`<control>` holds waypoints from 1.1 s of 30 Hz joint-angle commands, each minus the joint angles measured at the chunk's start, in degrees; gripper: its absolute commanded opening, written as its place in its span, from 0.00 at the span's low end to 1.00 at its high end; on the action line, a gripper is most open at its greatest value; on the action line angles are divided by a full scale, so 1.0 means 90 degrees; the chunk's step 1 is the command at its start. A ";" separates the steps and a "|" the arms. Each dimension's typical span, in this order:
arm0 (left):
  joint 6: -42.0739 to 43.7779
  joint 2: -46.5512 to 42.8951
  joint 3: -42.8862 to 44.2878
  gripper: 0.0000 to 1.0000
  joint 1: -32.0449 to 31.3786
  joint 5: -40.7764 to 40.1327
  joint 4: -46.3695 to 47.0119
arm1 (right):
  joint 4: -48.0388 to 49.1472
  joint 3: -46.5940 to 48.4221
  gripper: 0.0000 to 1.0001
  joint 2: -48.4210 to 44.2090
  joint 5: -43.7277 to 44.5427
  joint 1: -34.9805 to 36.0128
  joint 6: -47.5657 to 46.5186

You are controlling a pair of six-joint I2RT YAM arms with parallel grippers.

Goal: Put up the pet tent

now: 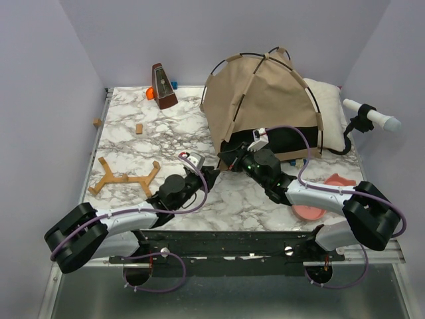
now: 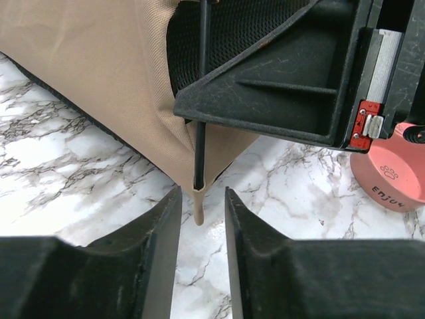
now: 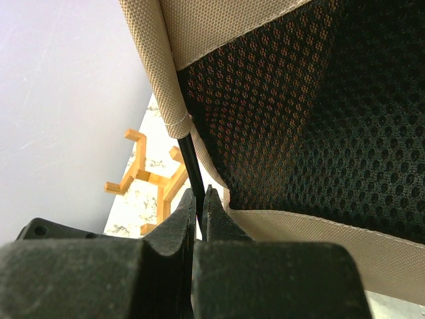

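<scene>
The tan pet tent [image 1: 262, 100] stands domed at the back right of the table, thin black poles crossing over its top. My right gripper [image 1: 228, 155] is at its front left corner, shut on a black pole [image 3: 192, 166] next to the black mesh panel [image 3: 319, 119]. My left gripper [image 1: 211, 174] is open just in front of that corner. In the left wrist view the pole end [image 2: 199, 156] sits in the tan corner pocket, and a small tan loop [image 2: 198, 209] hangs between my open fingers [image 2: 166, 226].
A pink pet bowl [image 1: 319, 199] sits under the right arm, also in the left wrist view [image 2: 392, 176]. A white pillow [image 1: 325, 100] lies behind the tent. A wooden stand [image 1: 126, 176], a metronome [image 1: 163, 86], small wooden blocks [image 1: 139, 128] and a white-handled tool [image 1: 372, 116] are around.
</scene>
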 commanded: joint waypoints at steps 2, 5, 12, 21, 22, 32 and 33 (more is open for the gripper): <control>-0.0093 0.0148 0.0197 0.34 -0.0036 0.0050 -0.0012 | -0.0130 -0.0030 0.00 -0.0039 0.0321 -0.0047 0.0184; -0.0110 0.0179 0.0199 0.25 -0.0036 0.0046 0.0021 | -0.0120 -0.0039 0.00 -0.0039 0.0318 -0.0042 0.0189; -0.0130 0.0314 0.0321 0.05 -0.0036 0.0029 -0.0004 | -0.0101 -0.0093 0.00 -0.0069 0.0315 -0.0045 0.0195; -0.0168 0.0347 0.0342 0.00 -0.0036 0.0040 0.0296 | -0.0036 -0.0167 0.00 -0.0048 0.0270 -0.0048 0.0029; -0.0176 0.0311 0.0324 0.00 -0.0038 0.0005 0.0353 | -0.0014 -0.0191 0.00 -0.0042 0.0255 -0.0042 -0.0018; 0.0091 0.0219 0.0515 0.00 -0.0036 -0.0209 0.0527 | 0.0251 -0.0481 0.00 0.0037 0.0001 -0.0042 -0.0588; 0.0093 0.0227 0.0510 0.00 -0.0036 -0.0196 0.0568 | 0.0242 -0.0508 0.00 0.0057 -0.0005 -0.0042 -0.0612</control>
